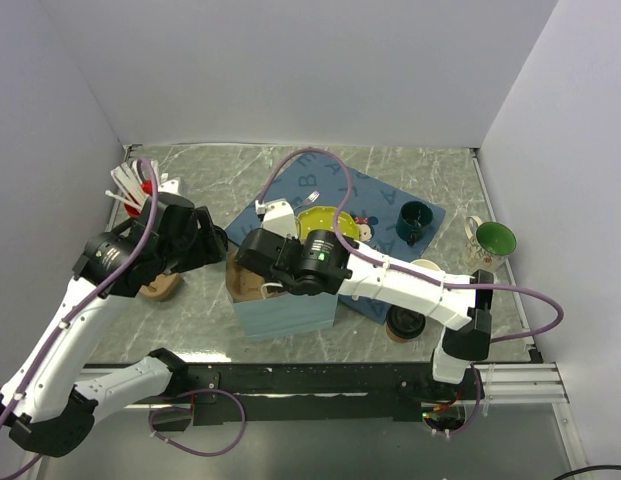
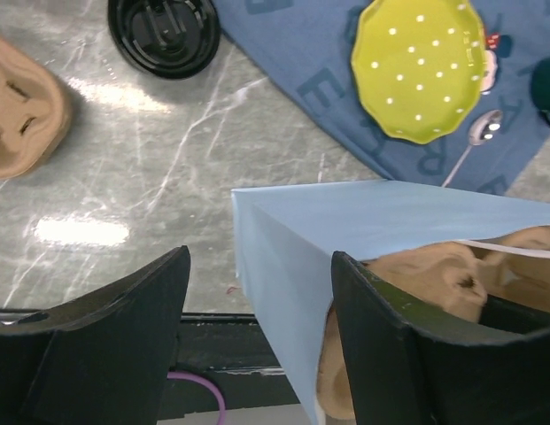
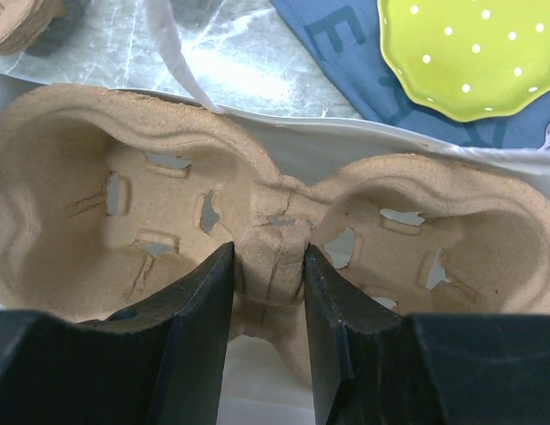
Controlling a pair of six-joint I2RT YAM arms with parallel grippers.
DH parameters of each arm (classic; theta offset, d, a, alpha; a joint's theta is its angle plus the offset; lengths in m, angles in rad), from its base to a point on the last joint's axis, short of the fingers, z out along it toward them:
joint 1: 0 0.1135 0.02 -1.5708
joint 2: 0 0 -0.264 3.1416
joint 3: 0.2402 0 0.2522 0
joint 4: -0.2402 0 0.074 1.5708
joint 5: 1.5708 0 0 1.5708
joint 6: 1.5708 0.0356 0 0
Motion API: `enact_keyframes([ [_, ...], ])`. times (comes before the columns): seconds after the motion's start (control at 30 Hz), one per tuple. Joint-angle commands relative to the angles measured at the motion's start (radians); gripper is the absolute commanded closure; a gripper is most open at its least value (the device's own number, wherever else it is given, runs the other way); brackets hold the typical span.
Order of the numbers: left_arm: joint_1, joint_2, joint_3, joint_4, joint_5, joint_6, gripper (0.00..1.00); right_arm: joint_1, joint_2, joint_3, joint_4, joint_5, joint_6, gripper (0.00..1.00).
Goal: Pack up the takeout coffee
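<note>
A light blue paper bag (image 1: 290,315) (image 2: 345,221) stands open at the table's near middle. Inside it sits a brown pulp cup carrier (image 3: 71,230) (image 2: 434,274). My right gripper (image 3: 267,250) (image 1: 280,274) is shut on the carrier's central ridge, down in the bag's mouth. My left gripper (image 2: 259,255) (image 1: 222,243) is open and straddles the bag's left wall, one finger inside and one well outside. The takeout coffee (image 1: 403,323), a cup under a black lid, stands right of the bag, partly hidden by my right arm.
A yellow-green dotted plate (image 1: 325,222) (image 2: 421,66), a spoon (image 2: 478,133) and a dark mug (image 1: 415,222) lie on a blue mat (image 1: 380,215). A green-lined glass cup (image 1: 490,242) stands far right. Spare carriers (image 1: 160,288) (image 2: 22,106) and a loose black lid (image 2: 164,35) lie left of the bag.
</note>
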Motion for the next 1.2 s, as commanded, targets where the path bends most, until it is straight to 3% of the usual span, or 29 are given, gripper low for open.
enact_keyframes([
  [0.0, 0.004, -0.026, -0.007, 0.063, 0.034, 0.015, 0.30, -0.002, -0.056, -0.040, 0.000, 0.026, 0.010, 0.70],
  [0.63, 0.004, -0.052, -0.076, 0.118, 0.048, 0.003, 0.33, -0.010, -0.093, -0.097, 0.028, 0.006, -0.010, 0.70],
  [0.83, 0.004, -0.089, -0.074, 0.179, 0.109, -0.005, 0.33, -0.011, -0.096, -0.100, 0.037, 0.001, -0.014, 0.70],
  [1.17, 0.004, -0.088, -0.111, 0.172, 0.115, -0.006, 0.41, -0.013, -0.099, -0.100, 0.031, -0.003, -0.014, 0.70],
])
